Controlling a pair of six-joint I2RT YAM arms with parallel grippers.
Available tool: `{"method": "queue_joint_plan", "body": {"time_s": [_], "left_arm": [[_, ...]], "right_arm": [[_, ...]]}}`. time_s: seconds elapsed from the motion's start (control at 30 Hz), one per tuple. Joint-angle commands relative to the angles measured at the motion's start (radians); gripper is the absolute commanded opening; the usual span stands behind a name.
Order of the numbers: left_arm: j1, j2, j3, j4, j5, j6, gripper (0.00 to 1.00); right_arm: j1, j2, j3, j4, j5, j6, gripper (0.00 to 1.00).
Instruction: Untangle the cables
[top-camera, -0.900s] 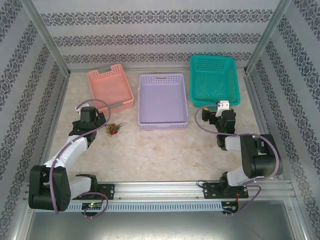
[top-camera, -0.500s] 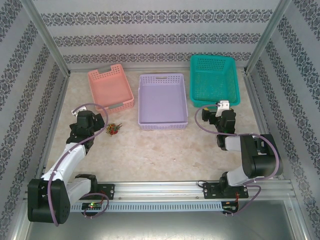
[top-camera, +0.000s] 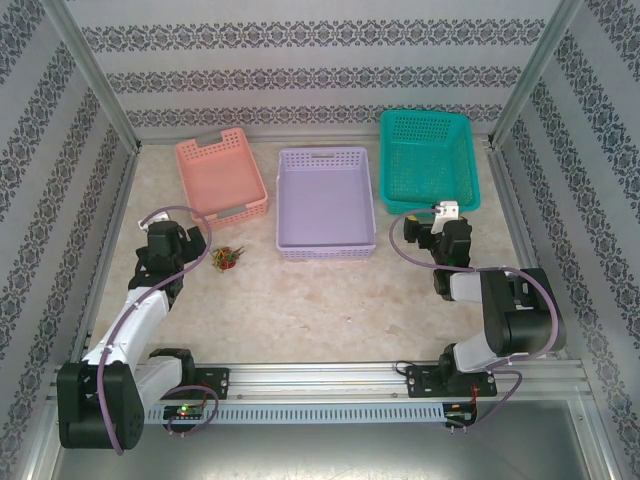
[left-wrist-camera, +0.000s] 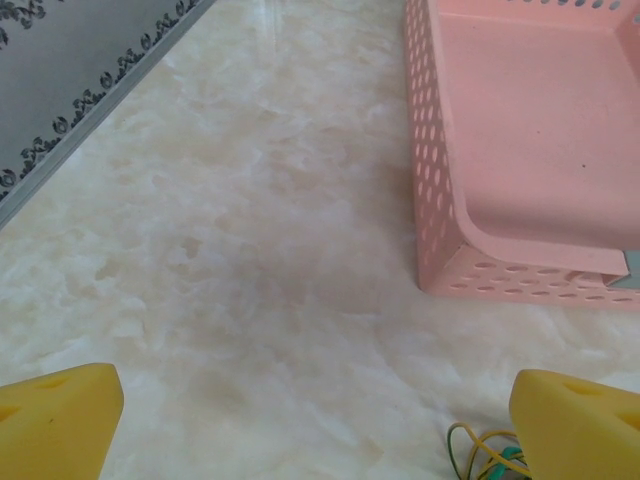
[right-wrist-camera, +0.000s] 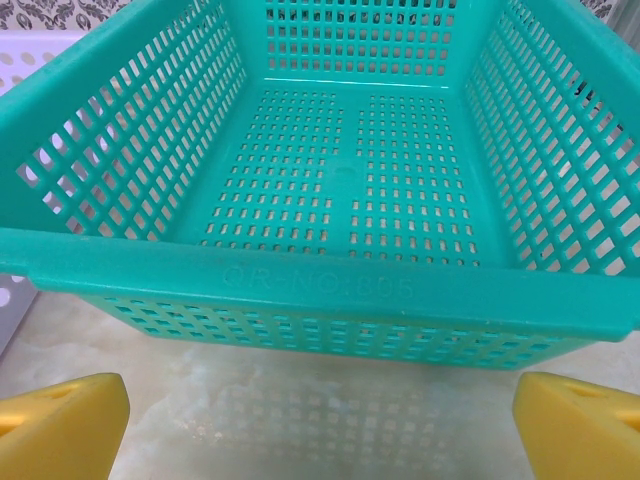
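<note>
The left gripper (left-wrist-camera: 320, 430) stands wide apart. Its two yellow fingertips (left-wrist-camera: 58, 418) sit at the two lower corners of the left wrist view, with mostly bare worktop (left-wrist-camera: 250, 250) between them. It holds nothing and touches nothing. The cables (left-wrist-camera: 482, 453) lie on the worktop just beside the inner edge of its right fingertip, as a small tangled bundle. Whether the fingertip touches them, I cannot tell. In this view yellow and green strands are visible.

The right gripper (right-wrist-camera: 320, 430) is also fully apart and empty. Its yellow fingertips (right-wrist-camera: 60, 425) hover above the worktop, in front of the near wall of the teal basket (right-wrist-camera: 330, 285), close to it but not touching.

From the top camera, there are two arms and three baskets in a row at the far side: one pink basket (top-camera: 222, 178) at the left, one lilac basket (top-camera: 327, 205) in the middle and one teal basket at the right. All three are empty inside. There is one bundle of cables, lying between the left gripper and the near left corner of the lilac basket, just before the pink basket. Red, green and yellow colours show in it, but the single wires are too thin to count.
</note>
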Motion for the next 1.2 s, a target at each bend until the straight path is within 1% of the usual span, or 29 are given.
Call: {"method": "queue_joint_plan", "body": {"time_s": [0.0,0.07,0.1,0.13,0.17,0.2,0.23,0.27,0.3,0.33,0.37,0.4,0.43,0.47,0.5,0.53,0.57,0.6,0.63,0.73,0.8,0.83,0.87,0.9,0.93,1.0,1.1,1.17], "left_arm": [[0.017,-0.022,-0.008,0.035,0.045,0.032,0.99],[0.019,-0.037,-0.016,0.04,0.068,0.037,0.99],[0.02,-0.051,-0.015,0.032,0.098,0.049,0.99],[0.022,-0.074,-0.014,0.022,0.135,0.078,0.99],[0.022,-0.1,-0.012,0.004,0.135,0.061,0.99],[0.023,-0.134,0.01,-0.067,0.065,-0.013,0.99],[0.025,-0.168,0.033,-0.148,-0.041,-0.118,0.99],[0.034,-0.191,0.046,-0.195,-0.092,-0.179,0.99],[0.058,-0.219,0.045,-0.2,-0.06,-0.199,0.99],[0.089,-0.241,0.041,-0.181,0.041,-0.19,0.99],[0.106,-0.244,0.043,-0.175,0.123,-0.194,0.99],[0.109,-0.234,0.058,-0.193,0.185,-0.22,0.99],[0.107,-0.218,0.08,-0.227,0.236,-0.256,0.99],[0.098,-0.216,0.089,-0.25,0.26,-0.295,0.99],[0.096,-0.221,0.095,-0.281,0.281,-0.348,0.99],[0.096,-0.218,0.11,-0.344,0.283,-0.422,1.0],[0.096,-0.211,0.122,-0.401,0.291,-0.482,0.99],[0.096,-0.198,0.129,-0.441,0.326,-0.532,0.98],[0.088,-0.192,0.136,-0.463,0.366,-0.568,0.95],[0.059,-0.163,0.148,-0.571,0.419,-0.715,0.82],[0.041,-0.135,0.145,-0.591,0.469,-0.791,0.74],[0.03,-0.12,0.146,-0.583,0.483,-0.83,0.72],[0.016,-0.106,0.149,-0.565,0.489,-0.858,0.71],[0.0,-0.08,0.157,-0.537,0.497,-0.891,0.7],[-0.017,-0.042,0.179,-0.522,0.502,-0.91,0.7],[-0.063,0.049,0.243,-0.527,0.489,-0.919,0.7],[-0.146,0.17,0.313,-0.533,0.452,-0.942,0.69],[-0.188,0.233,0.324,-0.516,0.432,-0.963,0.64]], "right_arm": [[-0.009,0.006,0.011,0.026,-0.005,0.004,0.98],[-0.01,-0.022,0.003,0.043,-0.009,0.005,0.98],[-0.001,-0.071,0.008,-0.011,0.017,0.001,0.98],[0.021,-0.146,0.012,-0.084,0.085,-0.003,0.98],[0.041,-0.227,0.018,-0.144,0.135,-0.009,0.98],[0.058,-0.328,0.023,-0.195,0.174,0.017,0.98],[0.062,-0.429,0.042,-0.25,0.195,0.105,0.98],[0.06,-0.499,0.078,-0.336,0.222,0.223,0.98],[0.046,-0.561,0.126,-0.472,0.261,0.374,0.98],[0.025,-0.605,0.176,-0.639,0.31,0.563,0.98],[-0.008,-0.64,0.219,-0.83,0.325,0.711,0.98],[-0.062,-0.673,0.259,-0.962,0.301,0.856,0.98],[-0.126,-0.682,0.241,-0.931,0.196,0.916,0.98],[-0.187,-0.677,0.221,-0.878,0.07,0.975,0.98],[-0.222,-0.658,0.23,-0.902,-0.029,1.032,0.98],[-0.204,-0.644,0.29,-1.035,-0.017,1.024,0.98],[-0.156,-0.635,0.346,-1.145,0.036,0.985,0.98],[-0.089,-0.618,0.413,-1.256,0.115,0.919,0.98],[-0.047,-0.589,0.476,-1.347,0.142,0.861,0.98],[0.022,-0.503,0.603,-1.56,0.074,0.778,0.98],[0.097,-0.504,0.602,-1.583,0.043,0.757,0.98],[0.144,-0.513,0.591,-1.568,0.014,0.735,0.93],[0.188,-0.525,0.579,-1.547,-0.007,0.714,0.89],[0.248,-0.535,0.568,-1.527,-0.01,0.698,0.88],[0.303,-0.539,0.562,-1.514,-0.009,0.689,0.88],[0.382,-0.526,0.556,-1.5,-0.017,0.686,0.88],[0.456,-0.479,0.563,-1.488,-0.052,0.694,0.87],[0.487,-0.447,0.565,-1.464,-0.084,0.702,0.87]]}}
